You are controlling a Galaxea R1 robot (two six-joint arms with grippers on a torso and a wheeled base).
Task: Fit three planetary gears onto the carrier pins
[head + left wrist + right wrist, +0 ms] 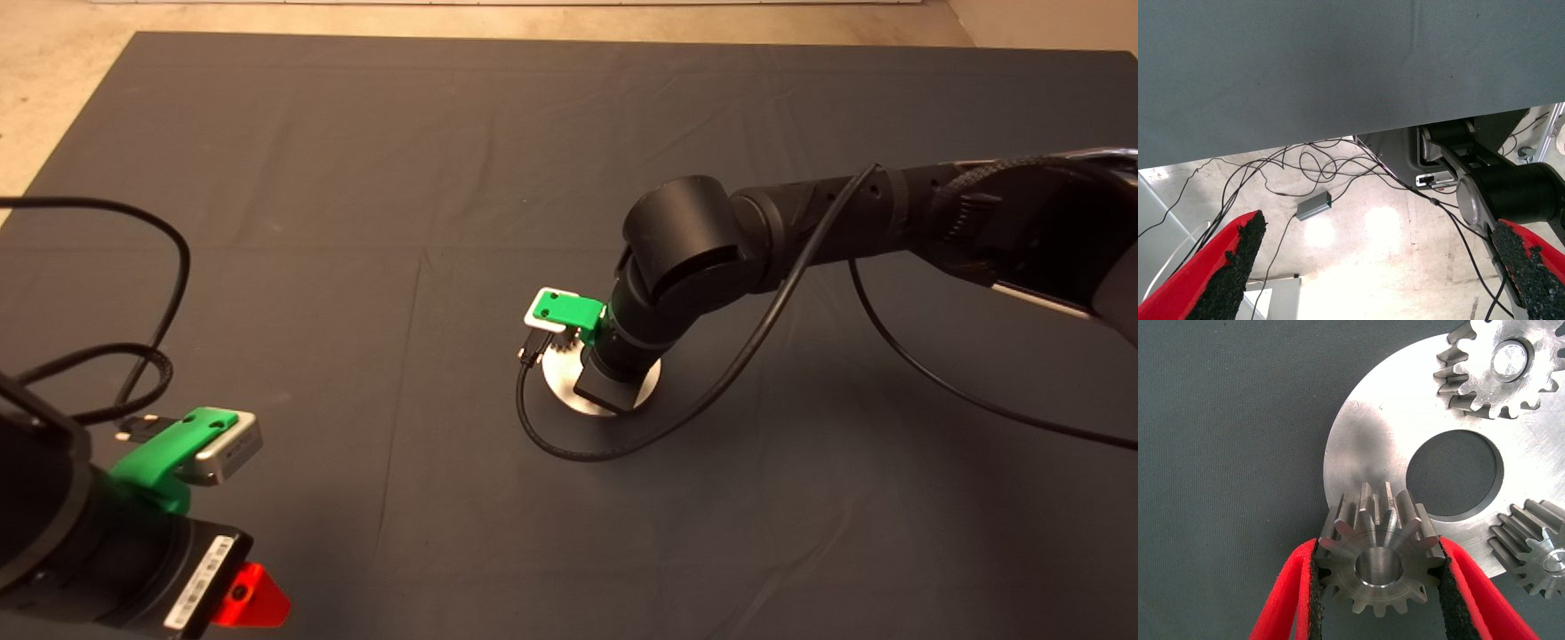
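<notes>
My right gripper is shut on a planetary gear, its pads pressing the teeth from both sides. It holds the gear level over the rim of the silver disc, next to the large central hole. Two other gears sit on carrier pins whose tops show in their holes. The held gear covers the disc beneath it, and no pin shows there. In the head view, the right wrist stands over the disc at mid-mat. My left gripper waits open at the lower left.
A black cable from the right arm loops above the mat in front of the disc. More cable hangs over the mat's left side. The left wrist view looks past the mat's edge to a floor with cables and a small grey box.
</notes>
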